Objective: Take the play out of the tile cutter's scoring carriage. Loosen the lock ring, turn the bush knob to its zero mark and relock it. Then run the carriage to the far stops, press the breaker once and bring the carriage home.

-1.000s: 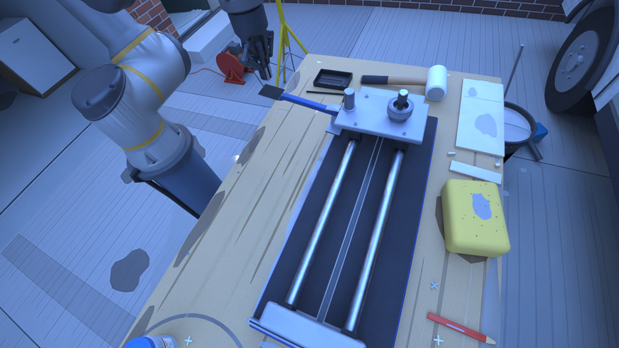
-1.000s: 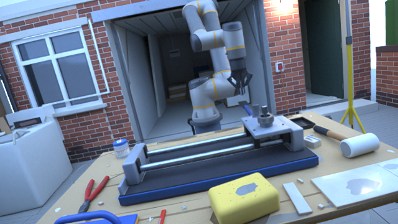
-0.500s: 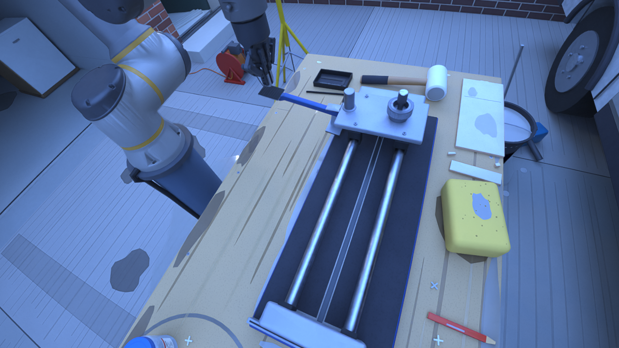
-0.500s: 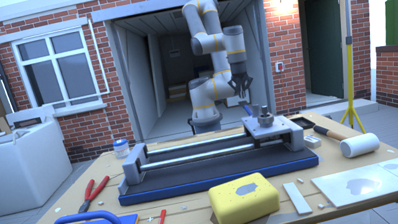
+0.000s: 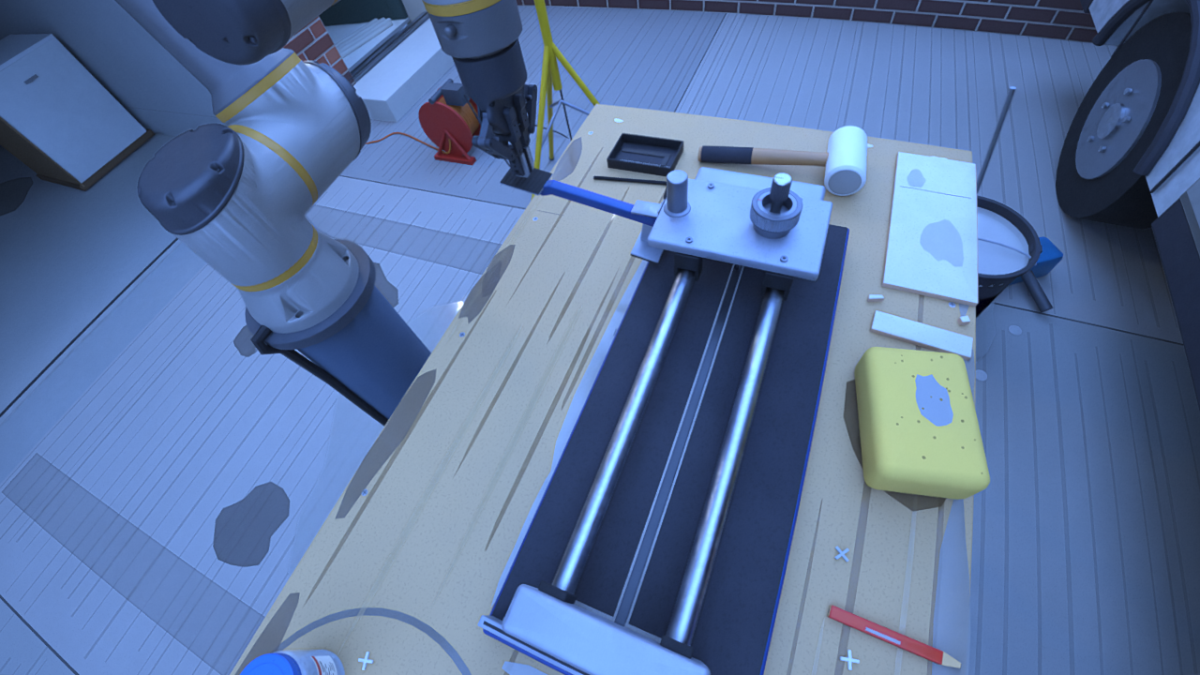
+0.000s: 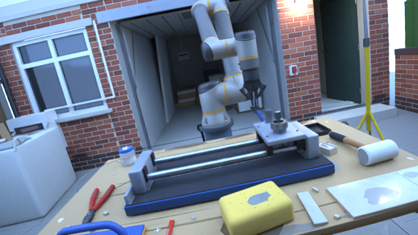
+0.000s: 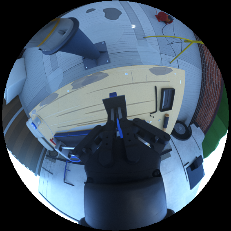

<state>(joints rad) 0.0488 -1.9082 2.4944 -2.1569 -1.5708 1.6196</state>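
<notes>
On the workbench the tile cutter's grey carriage [image 5: 734, 220] sits at the far end of its two steel rails [image 5: 671, 436], by the mallet. On the carriage stand the bush knob in its dark lock ring [image 5: 776, 210] and a plain grey post [image 5: 676, 193]. A blue breaker lever [image 5: 592, 200] runs out from the carriage toward the bench's edge and ends in a dark square pad [image 5: 527, 179]. My gripper [image 5: 516, 164] is closed and empty, pointing down with its fingertips on top of that pad [image 7: 114, 103].
Behind the cutter lie a black tray [image 5: 644, 154], a white-headed mallet [image 5: 789, 154] and a hex key [image 5: 629, 179]. A yellow sponge [image 5: 920, 421], white tiles [image 5: 934, 225] and a red pencil [image 5: 894, 636] lie on the right. The arm's base [image 5: 336, 336] stands left of the bench.
</notes>
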